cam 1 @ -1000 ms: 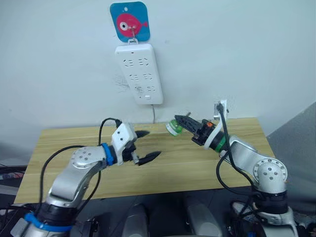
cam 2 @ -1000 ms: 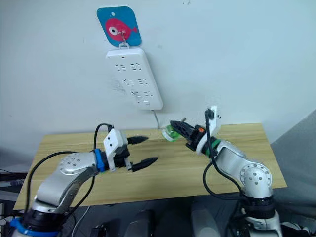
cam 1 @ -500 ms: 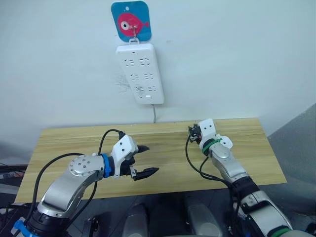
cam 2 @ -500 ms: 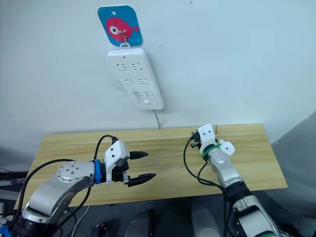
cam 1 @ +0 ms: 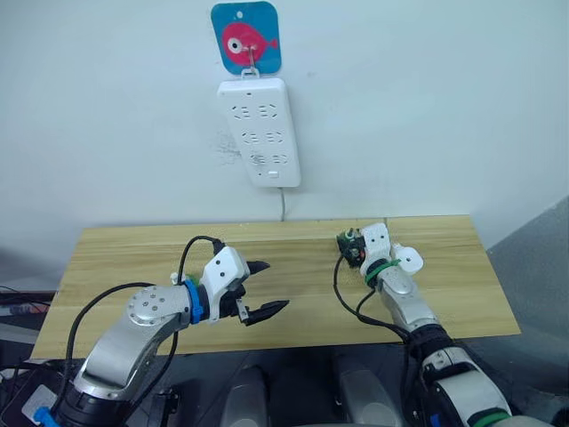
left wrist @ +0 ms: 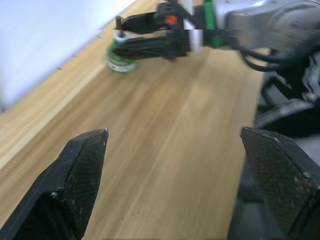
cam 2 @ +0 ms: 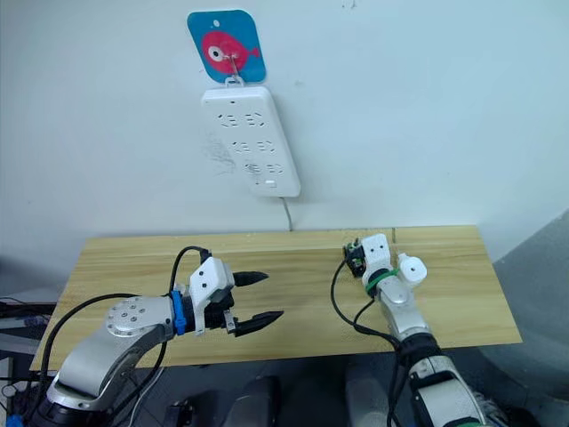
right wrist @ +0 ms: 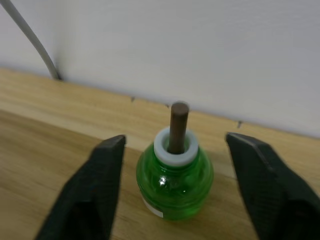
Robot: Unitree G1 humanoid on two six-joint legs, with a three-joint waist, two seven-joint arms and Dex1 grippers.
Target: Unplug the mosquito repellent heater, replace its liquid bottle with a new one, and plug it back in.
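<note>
Wooden tabletop (cam 1: 133,249): right tool (right wrist: 172,195) open, straddling the upright green bottle (right wrist: 174,172) near the wall, released since 1 second ago. Left tool (cam 1: 262,289) hovers open, well apart.

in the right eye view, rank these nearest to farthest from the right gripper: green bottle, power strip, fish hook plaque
1. The green bottle, standing upright on the table between the open fingers of the right gripper.
2. The power strip, hanging on the wall above and to the robot's left.
3. The fish plaque, higher still, just above the strip.
</note>
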